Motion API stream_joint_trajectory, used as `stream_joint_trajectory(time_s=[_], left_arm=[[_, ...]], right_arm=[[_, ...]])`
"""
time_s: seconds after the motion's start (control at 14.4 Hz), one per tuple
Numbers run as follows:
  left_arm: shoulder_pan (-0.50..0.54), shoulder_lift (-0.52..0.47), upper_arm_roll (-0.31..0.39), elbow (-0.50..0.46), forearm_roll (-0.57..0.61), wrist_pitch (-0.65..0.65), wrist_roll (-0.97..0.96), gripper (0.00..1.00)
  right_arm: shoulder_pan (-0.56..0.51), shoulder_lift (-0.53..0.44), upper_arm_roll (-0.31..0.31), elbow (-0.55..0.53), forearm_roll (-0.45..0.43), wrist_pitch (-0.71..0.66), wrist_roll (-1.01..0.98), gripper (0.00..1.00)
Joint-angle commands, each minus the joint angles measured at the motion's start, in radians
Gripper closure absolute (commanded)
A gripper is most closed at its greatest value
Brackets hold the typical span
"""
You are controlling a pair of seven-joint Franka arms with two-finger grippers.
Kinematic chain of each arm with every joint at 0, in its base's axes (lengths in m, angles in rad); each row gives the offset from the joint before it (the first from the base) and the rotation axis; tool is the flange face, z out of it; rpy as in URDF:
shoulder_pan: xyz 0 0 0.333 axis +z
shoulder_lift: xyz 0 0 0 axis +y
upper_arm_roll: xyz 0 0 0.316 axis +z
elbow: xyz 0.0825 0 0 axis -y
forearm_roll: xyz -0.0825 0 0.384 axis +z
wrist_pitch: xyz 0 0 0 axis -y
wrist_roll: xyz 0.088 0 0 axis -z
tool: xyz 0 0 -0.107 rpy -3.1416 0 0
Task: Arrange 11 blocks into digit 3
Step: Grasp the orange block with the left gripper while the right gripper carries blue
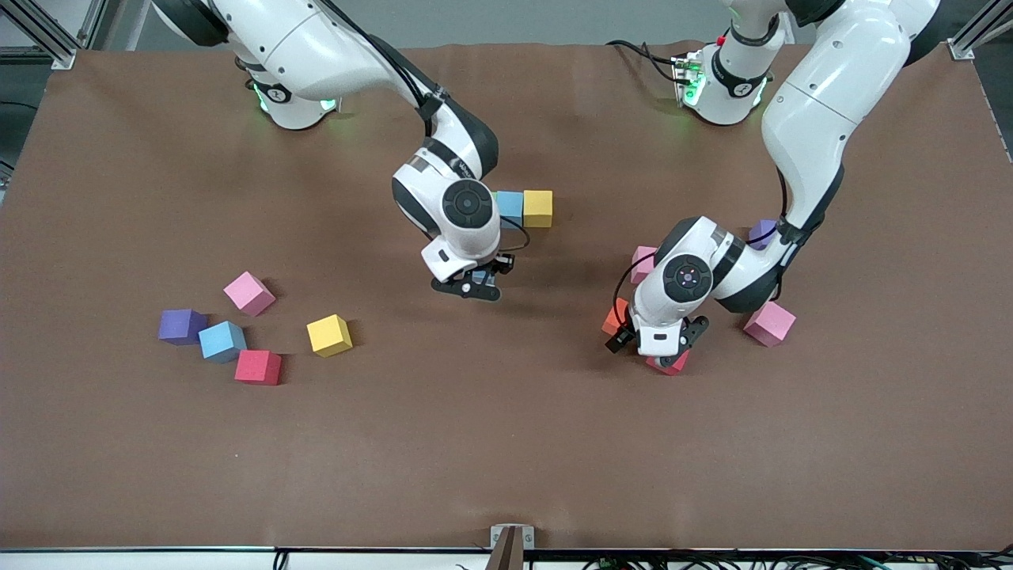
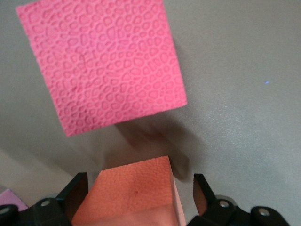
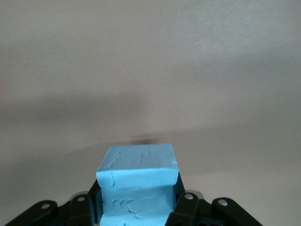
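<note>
We see the right pincer (image 3: 136,207) gripping a light blue block (image 3: 137,186); the left pincer (image 2: 140,195) stands open around an orange block (image 2: 131,190).

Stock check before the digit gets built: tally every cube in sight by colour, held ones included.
Pink cubes: 3
Light blue cubes: 3, one shut in the right claw
Yellow cubes: 2
Red cubes: 2, one beside the open left claw
Purple cubes: 2
Orange cube: 1
Total: 13 in sight; the arms may hide more.
</note>
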Motion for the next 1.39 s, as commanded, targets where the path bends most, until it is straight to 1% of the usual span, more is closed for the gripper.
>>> stream_joint_trajectory(time_s=[0.0,0.07,0.14,0.21,0.28,0.42,0.63,0.83,1.04,1.18,1.32], left_arm=[[-0.007,-0.025,-0.002,-0.015,0.006,-0.001,-0.060,0.16],[-0.009,-0.025,-0.003,-0.014,0.006,-0.001,-0.073,0.22],[-0.010,-0.025,-0.003,-0.012,0.006,-0.001,-0.082,0.32],[-0.012,-0.023,-0.003,-0.011,0.008,0.000,-0.083,0.46],[-0.013,-0.024,-0.005,-0.005,0.008,0.000,-0.085,0.55],[-0.019,-0.028,-0.005,0.009,0.009,0.000,-0.083,0.64],[-0.022,-0.032,-0.018,0.051,0.017,-0.003,-0.070,0.70],[-0.030,-0.040,-0.022,0.080,0.020,-0.003,-0.053,0.71],[-0.035,-0.066,-0.022,0.084,0.038,-0.035,0.005,0.71],[-0.035,-0.071,-0.029,0.123,0.037,-0.096,0.038,0.71],[-0.036,-0.071,-0.034,0.137,0.037,-0.110,0.039,0.71]], right_arm=[[-0.014,-0.109,0.008,-0.192,-0.003,0.121,-0.012,0.63],[-0.012,-0.117,0.008,-0.198,-0.004,0.121,-0.013,0.63],[-0.006,-0.123,0.008,-0.212,-0.006,0.121,-0.020,0.63],[0.000,-0.131,0.008,-0.226,-0.007,0.123,-0.032,0.63],[0.000,-0.142,0.008,-0.241,-0.010,0.126,-0.036,0.63],[0.014,-0.145,0.008,-0.251,-0.010,0.134,-0.053,0.64],[0.028,-0.142,0.008,-0.257,-0.010,0.153,-0.061,0.64],[0.025,-0.139,0.008,-0.323,-0.010,0.282,-0.061,0.64],[0.023,-0.142,0.008,-0.326,-0.010,0.276,-0.069,0.64],[0.026,-0.143,0.008,-0.324,-0.012,0.250,-0.095,0.64],[0.028,-0.145,0.006,-0.324,-0.012,0.240,-0.110,0.64]])
